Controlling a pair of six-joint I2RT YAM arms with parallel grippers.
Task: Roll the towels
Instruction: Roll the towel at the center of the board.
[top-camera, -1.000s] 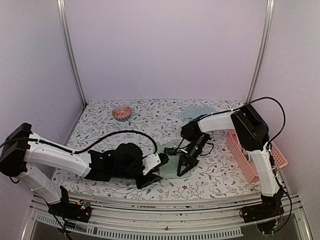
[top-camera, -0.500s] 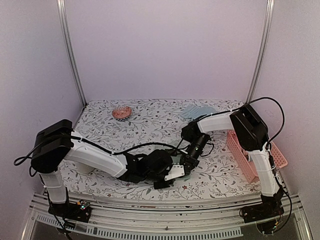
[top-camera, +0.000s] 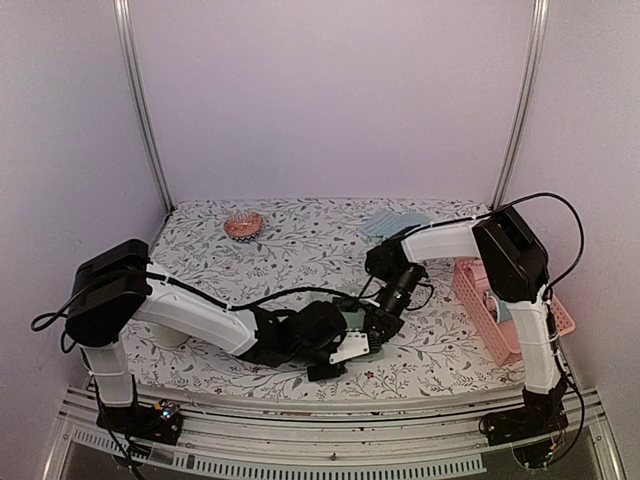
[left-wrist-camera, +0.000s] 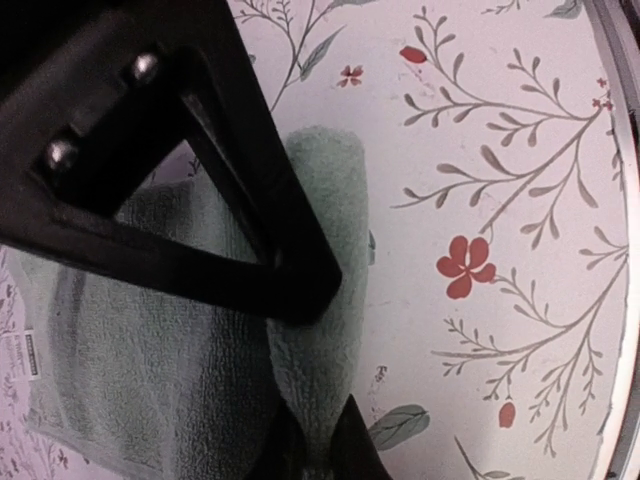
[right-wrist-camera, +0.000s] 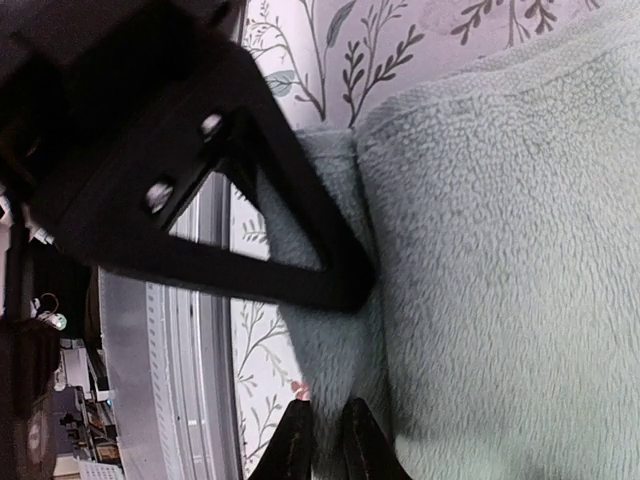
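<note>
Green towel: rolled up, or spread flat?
Neither: the green towel has only its near edge turned over into a first fold, visible in both wrist views; the rest lies flat.

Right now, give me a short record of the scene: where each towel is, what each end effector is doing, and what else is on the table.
green towel: front centre, one edge bunched into a fold, not rolled
blue towel: far back, right of centre, apart from both arms
left end effector: pinching the green towel's folded edge
right end effector: same towel's edge between its fingers, grip unclear
other: pink basket at the right side
</note>
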